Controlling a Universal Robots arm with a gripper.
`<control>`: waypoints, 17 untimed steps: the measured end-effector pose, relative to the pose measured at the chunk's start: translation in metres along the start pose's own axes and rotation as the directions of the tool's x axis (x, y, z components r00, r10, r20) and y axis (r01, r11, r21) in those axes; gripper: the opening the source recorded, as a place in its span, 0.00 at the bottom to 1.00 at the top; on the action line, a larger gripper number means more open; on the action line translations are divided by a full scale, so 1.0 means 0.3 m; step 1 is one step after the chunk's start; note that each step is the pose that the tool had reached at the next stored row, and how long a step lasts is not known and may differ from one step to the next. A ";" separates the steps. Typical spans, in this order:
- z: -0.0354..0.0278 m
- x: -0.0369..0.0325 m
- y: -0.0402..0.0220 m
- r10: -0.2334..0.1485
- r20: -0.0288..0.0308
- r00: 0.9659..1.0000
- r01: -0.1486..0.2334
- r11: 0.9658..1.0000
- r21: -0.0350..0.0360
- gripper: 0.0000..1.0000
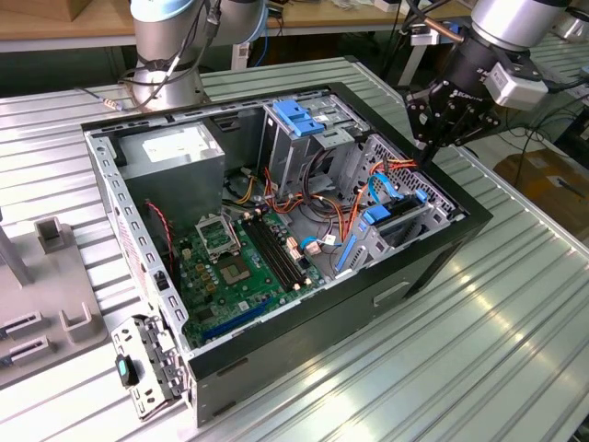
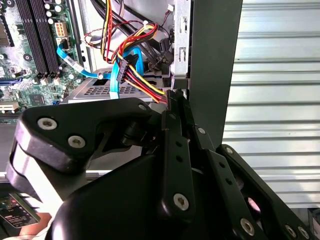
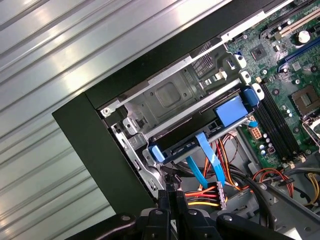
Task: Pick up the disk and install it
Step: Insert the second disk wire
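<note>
The disk (image 1: 398,224) lies flat in the drive bay at the corner of the open black computer case (image 1: 442,253) on the exterior view's right. Blue rails run along its edges. In the first wrist view the disk (image 3: 192,142) shows as a dark slab between blue plastic ends, with blue flat cables crossing it. My gripper (image 1: 426,147) hovers just above the case wall beside that bay. Its thin fingers are nearly shut on thin wires, and in both wrist views the gripper (image 2: 172,97) (image 3: 172,195) tip sits at the end of a bundle of red, yellow and orange wires.
Inside the case are a green motherboard (image 1: 239,262), a grey power-supply box (image 1: 175,152) and a metal cage topped by a blue bracket (image 1: 299,115). The case stands on a ribbed metal table (image 1: 515,313). A grey fixture (image 1: 46,276) sits at the exterior view's left.
</note>
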State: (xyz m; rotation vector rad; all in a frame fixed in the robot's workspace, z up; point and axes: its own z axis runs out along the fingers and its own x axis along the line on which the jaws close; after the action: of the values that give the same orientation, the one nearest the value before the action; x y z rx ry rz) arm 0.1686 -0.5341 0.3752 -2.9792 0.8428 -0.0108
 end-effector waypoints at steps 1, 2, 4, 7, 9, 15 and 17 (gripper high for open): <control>0.000 0.000 0.000 0.011 0.000 1.000 -0.011 1.000 0.000 0.16; 0.000 0.000 0.000 0.028 -0.001 1.000 -0.028 1.000 0.000 0.16; 0.001 0.000 0.000 0.071 -0.003 0.997 -0.071 0.997 0.001 0.16; 0.001 0.000 0.000 0.130 -0.006 0.991 -0.130 0.992 0.001 0.16; 0.001 0.000 0.000 0.169 -0.008 0.986 -0.169 0.986 0.002 0.16; 0.002 0.000 0.000 0.293 -0.013 0.956 -0.293 0.956 0.004 0.16; 0.002 0.000 0.000 0.293 -0.013 0.956 -0.293 0.956 0.004 0.16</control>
State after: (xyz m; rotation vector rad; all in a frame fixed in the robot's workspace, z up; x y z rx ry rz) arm 0.1686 -0.5341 0.3745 -2.8227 1.2760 -0.0212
